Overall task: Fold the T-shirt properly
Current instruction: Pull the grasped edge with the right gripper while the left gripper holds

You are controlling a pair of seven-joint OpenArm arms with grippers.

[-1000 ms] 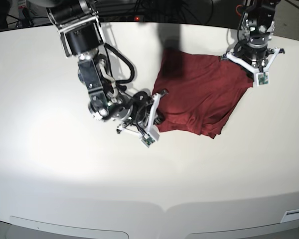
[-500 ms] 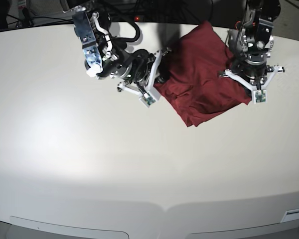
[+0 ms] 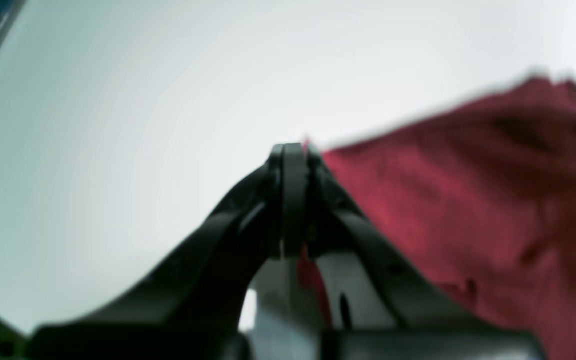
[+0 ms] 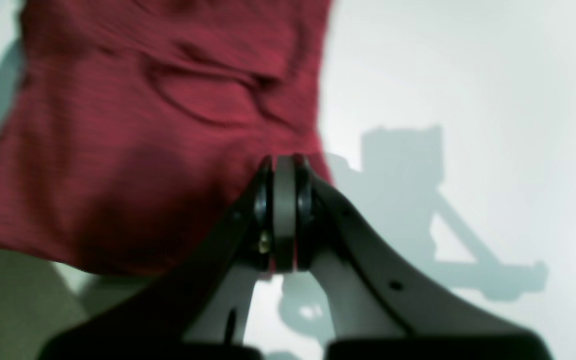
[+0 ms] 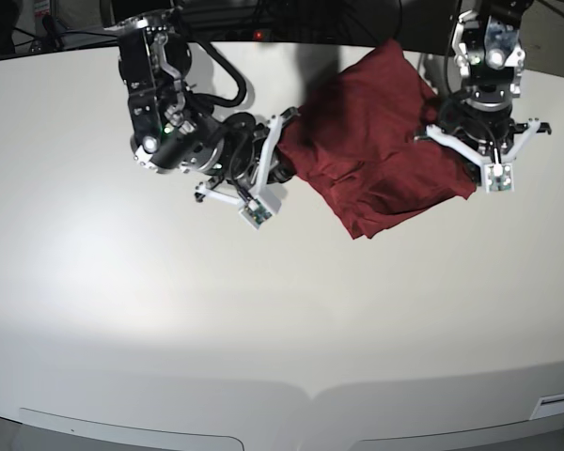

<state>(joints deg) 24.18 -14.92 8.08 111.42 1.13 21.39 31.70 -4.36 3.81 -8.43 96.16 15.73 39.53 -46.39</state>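
From my seat, at about ten o'clock on the table [image 5: 103, 301] I have the right gripper [image 5: 284, 150], its jaws pressed together on the near edge of the T-shirt [image 5: 381, 141]; its wrist view shows a sliver of red cloth caught between the fingers [image 4: 284, 210], with the fabric hanging above them. I judge it grips that edge so the two arms can carry the cloth together toward a fold. The shirt itself lies bunched at about one o'clock, between the arms, its far part raised off the surface and one corner pointing back toward six. Further right, at two o'clock, the left gripper [image 5: 465, 141] is likewise clamped shut on the shirt's opposite edge, red showing at the pinch in its own view. Against the frame half a second back, the right arm has swung a little toward me and outward, drawing its edge with it, while the left gripper and the shirt's lower corner sit almost where they were.
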